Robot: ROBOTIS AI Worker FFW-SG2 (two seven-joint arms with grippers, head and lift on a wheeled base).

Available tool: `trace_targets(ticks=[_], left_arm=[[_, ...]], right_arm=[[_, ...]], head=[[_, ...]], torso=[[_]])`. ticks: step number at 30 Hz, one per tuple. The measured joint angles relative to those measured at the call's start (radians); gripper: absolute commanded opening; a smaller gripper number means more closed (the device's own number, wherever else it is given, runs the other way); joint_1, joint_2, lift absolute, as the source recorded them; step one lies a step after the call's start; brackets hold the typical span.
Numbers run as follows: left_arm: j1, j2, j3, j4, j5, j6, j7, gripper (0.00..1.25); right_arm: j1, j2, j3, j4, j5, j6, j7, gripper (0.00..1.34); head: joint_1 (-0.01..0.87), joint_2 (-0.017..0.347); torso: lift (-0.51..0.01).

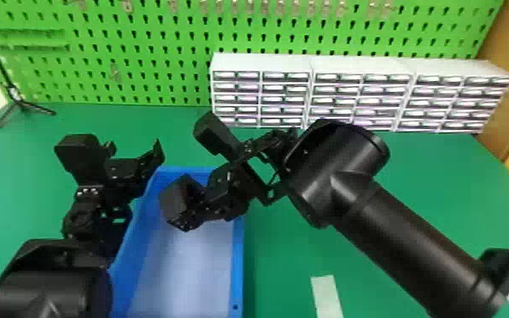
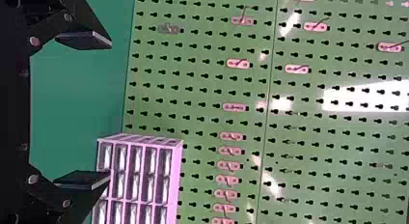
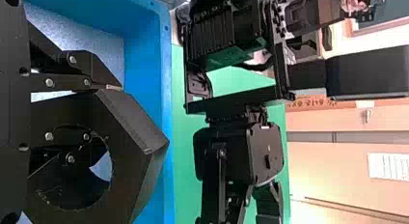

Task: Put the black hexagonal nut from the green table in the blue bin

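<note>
nut point(image 3: 132, 154) is in the right gripper point(image 3: 112, 105), over the far end of the blue bin point(image 1: 237, 275). right fingers closed on one wall of it, one seemingly through the hole; makes sense, a thin wall suits a narrow pinch where the full width may not. the hold leaves most of the nut free to drop. height above the bin floor: can't tell. bin stands lengthwise on the worktop point(image 1: 435, 186), so its side walls should catch a roll. left gripper point(image 2: 110, 110) is by the bin's left rim, fingers wide apart, nothing between, likely just waiting. next: lower a bit, release inside the walls.
</note>
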Motion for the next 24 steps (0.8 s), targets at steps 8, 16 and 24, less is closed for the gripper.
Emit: trace_targets(ticks=[8, 16, 24], left_arm=[[0.0, 0.0, 0.002, 0.0, 0.002, 0.0, 0.0, 0.95], [0.0, 0.0, 0.002, 0.0, 0.003, 0.0, 0.0, 0.95], [-0.003, 0.0, 0.004, 0.0, 0.002, 0.0, 0.0, 0.95]], right_arm=[[-0.009, -0.006, 0.012, 0.0, -0.001, 0.0, 0.0, 0.36], [-0.025, -0.014, 0.03, 0.0, 0.004, 0.0, 0.0, 0.36], [-0.053, -0.03, 0.061, -0.001, -0.006, 0.0, -0.009, 0.74]], head=[[0.683, 0.028], [0.683, 0.028], [0.683, 0.028]], torso=[[-0.096], [-0.096], [-0.096]])
